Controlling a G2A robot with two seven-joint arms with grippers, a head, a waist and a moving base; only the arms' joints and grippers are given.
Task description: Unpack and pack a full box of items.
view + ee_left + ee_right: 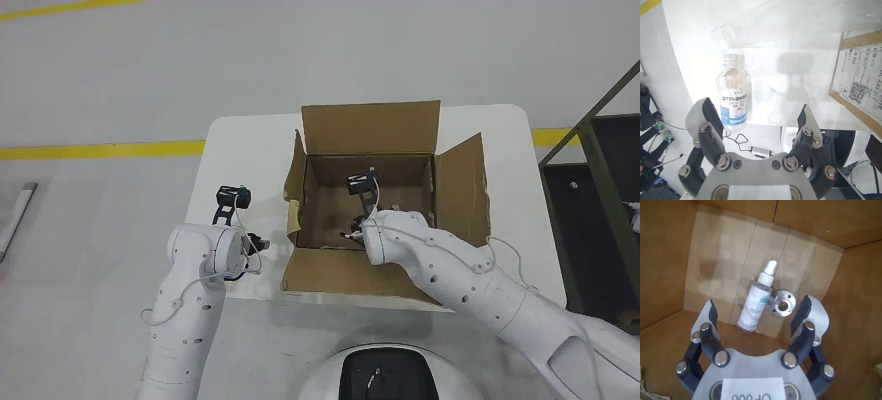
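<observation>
On the left, our left gripper [756,106] hangs over the left part of the white surface [250,150]. Its two ribbed pads are spread wide and nothing is between them. Just beyond one pad, a clear plastic bottle [733,98] with a blue-and-white label lies by the near edge of the surface, its cap pointing away from the gripper. A second cap shows tight against the first, and we cannot tell whether another bottle lies behind it. A crumpled clear plastic bag [725,37] sits past the cap end.

Moving right, the open cardboard box [370,128] stands on the middle of the surface with its flaps folded outward. A shipping label is stuck to the outer wall that faces the left gripper.

Our right arm reaches down into the box. There the right gripper [759,300] is held above the floor of the box, also opened wide and holding nothing. Below it, a white spray bottle [757,300] lies on its side on the cardboard floor. A round metal flange [782,305] with bolt holes lies flat just beside it, touching or nearly touching its body. Both sit near one wall of the box.
</observation>
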